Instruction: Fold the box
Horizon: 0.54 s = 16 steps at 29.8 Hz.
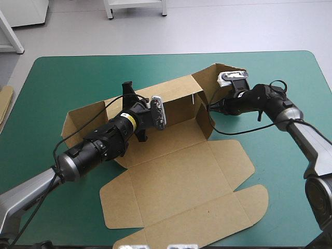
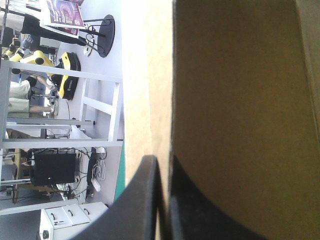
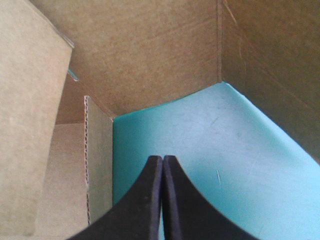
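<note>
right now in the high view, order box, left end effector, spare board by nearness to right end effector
1. box, raised wall beside the right end effector
2. left end effector, clamped on the back wall
3. spare board, left edge of the table

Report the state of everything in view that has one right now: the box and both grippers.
box, partly folded: far walls and end flaps raised, near panels lying flat
left gripper, shut on the box, a raised wall pinched between its fingers
right gripper, shut, holding nothing, among the raised flaps at the box's right end
</note>
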Each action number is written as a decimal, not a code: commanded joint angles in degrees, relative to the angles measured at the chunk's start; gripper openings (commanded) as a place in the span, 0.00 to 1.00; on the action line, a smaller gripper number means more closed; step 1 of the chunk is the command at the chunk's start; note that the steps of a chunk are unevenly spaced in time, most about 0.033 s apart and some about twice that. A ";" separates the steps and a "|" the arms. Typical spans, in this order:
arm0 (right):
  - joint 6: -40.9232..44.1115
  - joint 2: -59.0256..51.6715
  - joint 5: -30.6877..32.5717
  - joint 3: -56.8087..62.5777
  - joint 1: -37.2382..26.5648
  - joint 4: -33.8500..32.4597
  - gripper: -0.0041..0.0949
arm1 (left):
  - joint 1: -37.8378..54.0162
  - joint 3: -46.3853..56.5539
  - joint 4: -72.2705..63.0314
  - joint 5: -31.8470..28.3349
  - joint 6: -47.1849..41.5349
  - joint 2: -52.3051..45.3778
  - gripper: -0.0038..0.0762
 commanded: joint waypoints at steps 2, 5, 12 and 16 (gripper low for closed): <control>-0.48 -1.56 -2.24 -4.69 -0.21 0.47 0.03 | -0.23 0.71 -2.66 -2.11 -1.69 -1.27 0.04; -0.48 -0.29 -2.24 -5.93 -0.21 0.47 0.03 | -0.23 1.29 -2.66 -2.34 -1.67 -1.27 0.04; -0.34 0.10 3.08 -17.45 -0.21 0.26 0.03 | -0.23 1.29 -2.92 -2.24 -2.28 -1.27 0.04; 0.40 0.42 5.65 -26.00 -0.21 0.14 0.03 | -0.23 1.29 -2.92 -2.16 -2.98 -1.27 0.04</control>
